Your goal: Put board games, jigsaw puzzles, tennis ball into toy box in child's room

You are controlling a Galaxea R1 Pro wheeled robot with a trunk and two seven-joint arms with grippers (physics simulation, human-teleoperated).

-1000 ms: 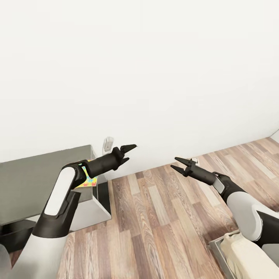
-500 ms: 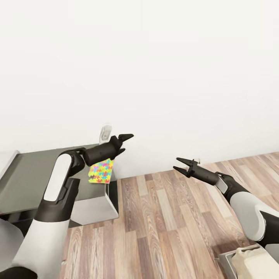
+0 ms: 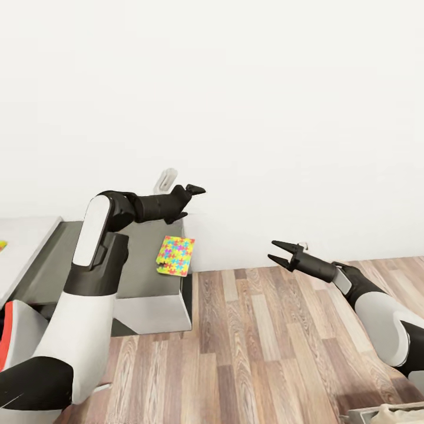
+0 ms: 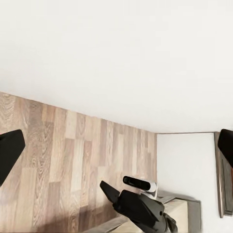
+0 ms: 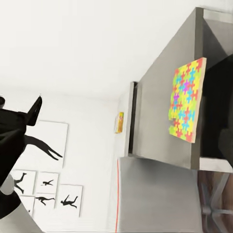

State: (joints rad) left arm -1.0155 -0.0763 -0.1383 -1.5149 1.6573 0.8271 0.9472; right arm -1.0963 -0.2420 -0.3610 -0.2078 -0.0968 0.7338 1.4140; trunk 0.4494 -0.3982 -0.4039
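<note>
Puzzle [image 3: 175,255] flat on table [image 3: 147,288] end corner. Left gripper [image 3: 194,189] above it, jaw gap unclear, probably empty. Right gripper [image 3: 278,251] jaws apart, empty, over floor [image 3: 265,353].

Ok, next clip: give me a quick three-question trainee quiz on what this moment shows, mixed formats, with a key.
1. True or false: the jigsaw puzzle lies flat on the table, near its corner closest to the wood floor.
2. Multiple choice: the right gripper is (A) shut on the puzzle, (B) open and empty above the floor, (C) resting on the table.
3. Fill in: the left gripper is raised in front of the white ____, holding nothing.

Key: 1 true. 2 B. 3 wall.
</note>
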